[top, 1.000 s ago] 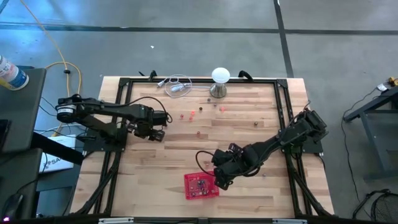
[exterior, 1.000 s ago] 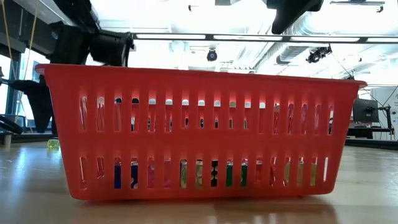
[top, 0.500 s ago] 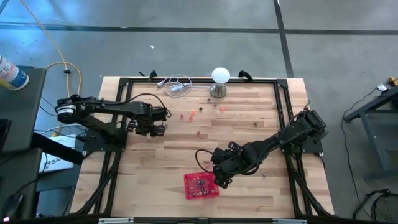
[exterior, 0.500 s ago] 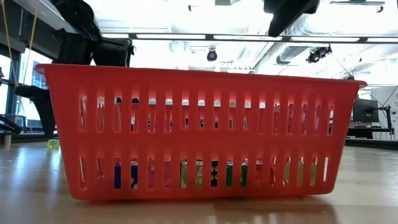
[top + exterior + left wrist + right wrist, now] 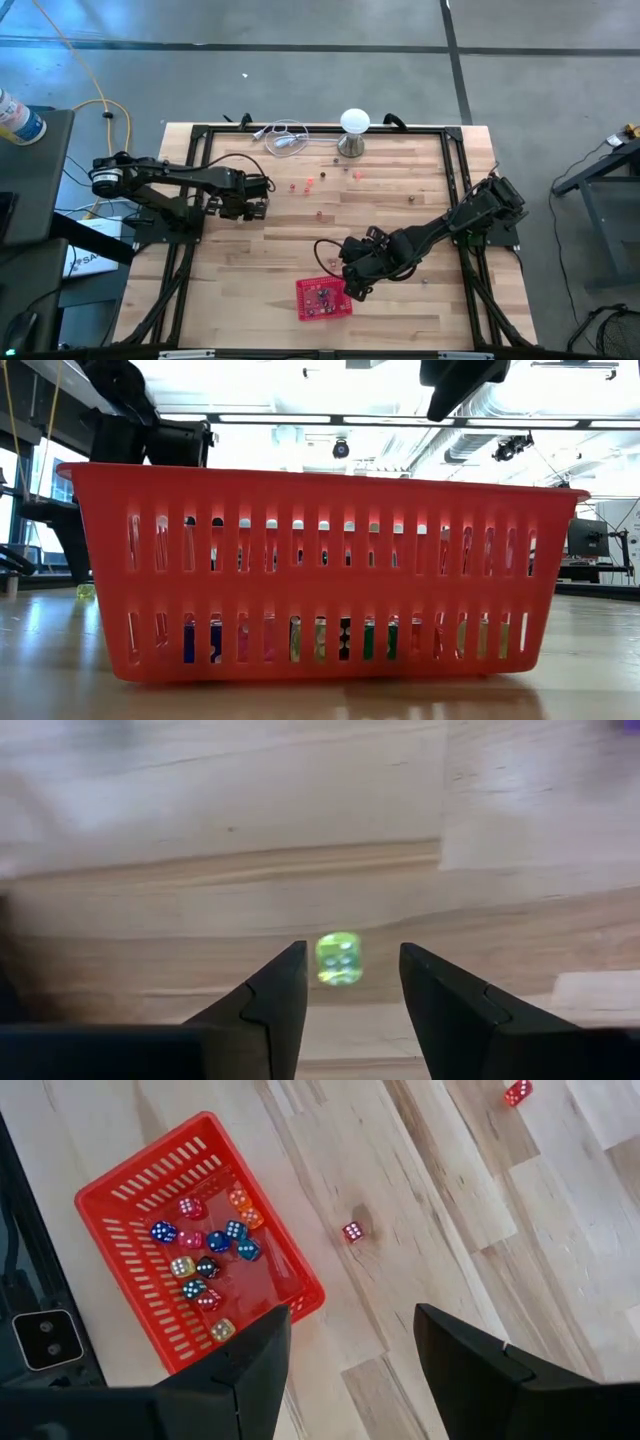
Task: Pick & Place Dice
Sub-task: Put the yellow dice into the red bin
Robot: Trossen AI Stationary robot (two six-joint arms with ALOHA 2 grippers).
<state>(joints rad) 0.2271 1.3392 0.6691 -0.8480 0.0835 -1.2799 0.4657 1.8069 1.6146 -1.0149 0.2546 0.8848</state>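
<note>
**Left arm lines up on a green die while the basket waits**

High view: the left gripper (image 5: 258, 208) sits at about nine o'clock on the table (image 5: 400, 310), reaching inward. The right gripper (image 5: 352, 288) hovers near six o'clock, just beside the red basket (image 5: 323, 299), likely parked there so drops stay short. A few loose dice (image 5: 310, 183) lie scattered toward twelve o'clock, below the white ball-topped stand (image 5: 354, 133).

Low view: the basket wall (image 5: 320, 575) fills the frame; coloured dice show through its lower slots, so part of the job looks done. Dark arm parts hang above at eleven and one o'clock.

Left wrist view: a green die (image 5: 339, 958) rests on the wood between the two fingers (image 5: 275, 995), which stand apart with gaps on either side. Nothing is gripped; the framing suggests a pick is being set up.

Right wrist view: this arm's fingers (image 5: 255, 1355) are also spread and empty. The basket holds roughly a dozen dice (image 5: 205, 1266); a red die (image 5: 352, 1232) lies just outside it, another (image 5: 517, 1092) well apart.
</note>
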